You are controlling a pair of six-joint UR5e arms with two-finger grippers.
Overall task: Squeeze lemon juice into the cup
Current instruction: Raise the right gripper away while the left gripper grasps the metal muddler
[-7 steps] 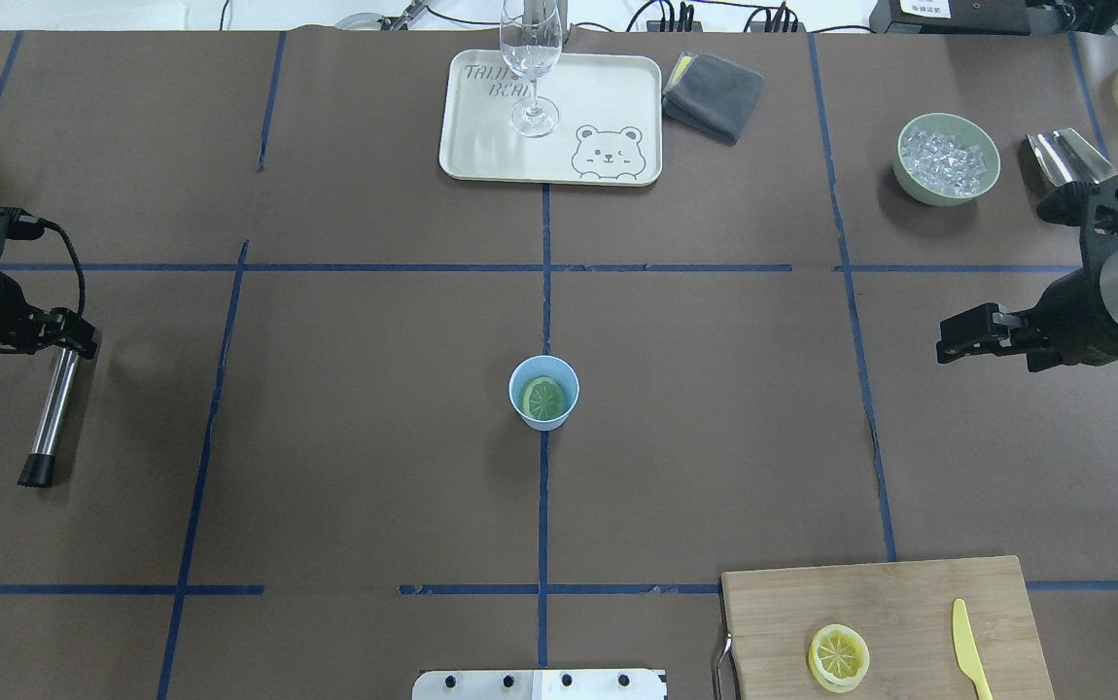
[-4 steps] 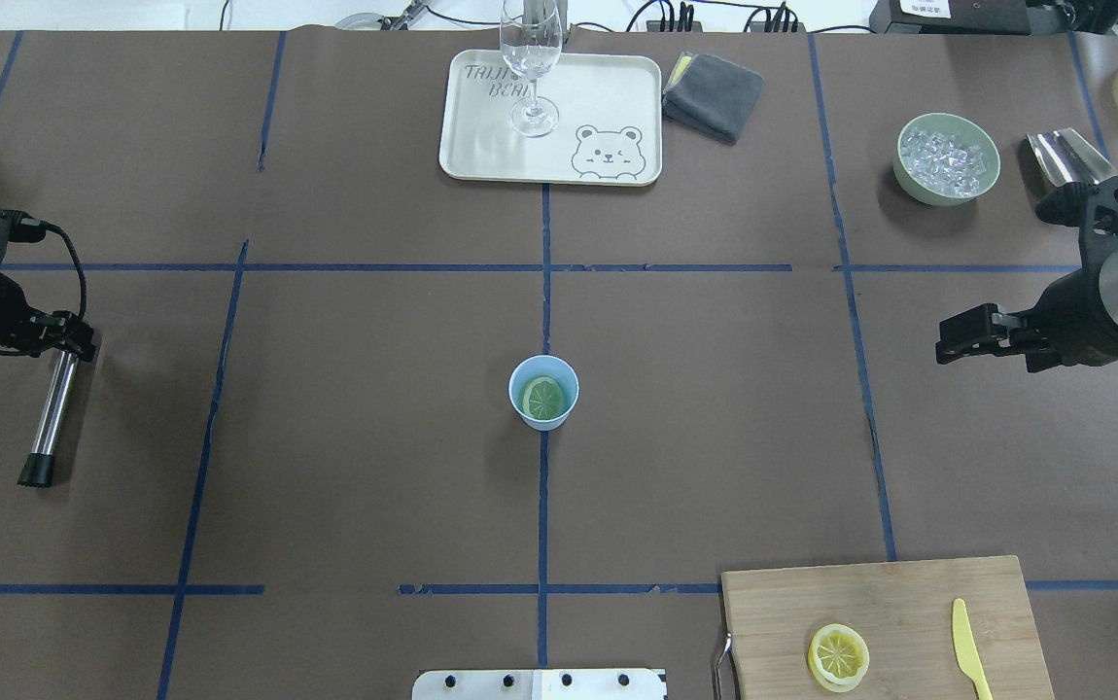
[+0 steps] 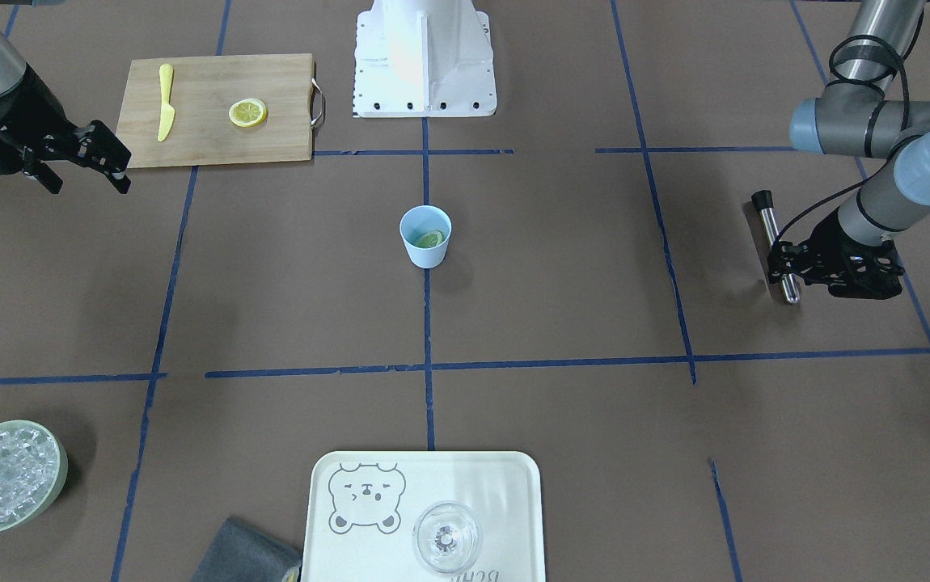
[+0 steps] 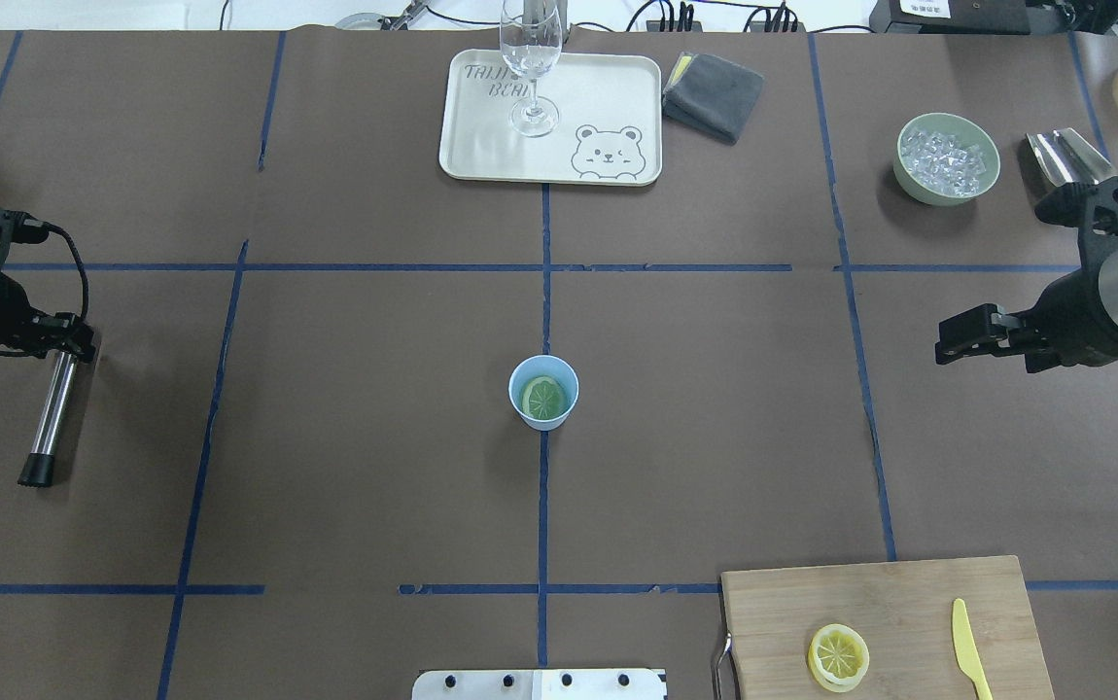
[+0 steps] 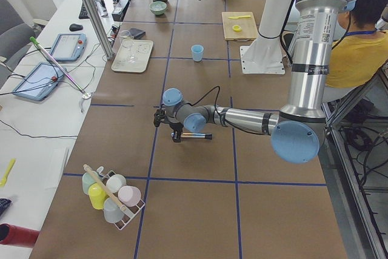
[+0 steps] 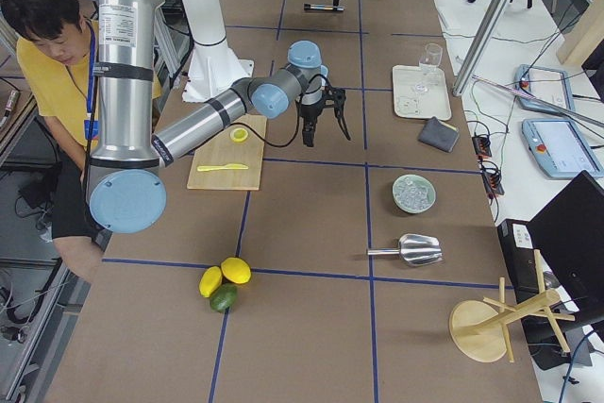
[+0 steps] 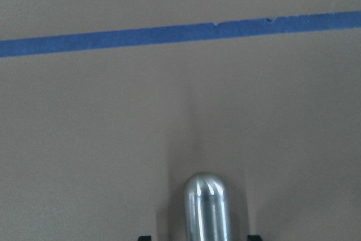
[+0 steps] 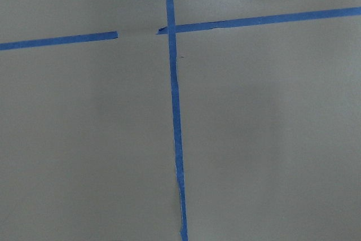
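The light-blue cup (image 4: 543,392) stands at the table's centre and also shows in the front view (image 3: 424,242). A lime slice (image 4: 544,399) lies inside it. A lemon slice (image 4: 838,655) lies on the wooden cutting board (image 4: 909,593). My left gripper (image 4: 81,342) is far left, low over the top end of a metal rod (image 4: 52,413) lying on the table. In the left wrist view the rod's end (image 7: 206,207) sits between the fingers with gaps either side. My right gripper (image 4: 943,345) is open and empty, far right of the cup.
A yellow plastic knife (image 4: 969,649) lies on the board. A tray (image 4: 608,87) with a clear glass (image 4: 530,58) is at the back centre, with a grey cloth (image 4: 713,92) beside it. A bowl of ice (image 4: 948,158) and a metal scoop (image 4: 1060,156) are at the back right.
My left arm has hardly moved; the rod has stayed in place. The right arm, the cup and the slices have not moved.
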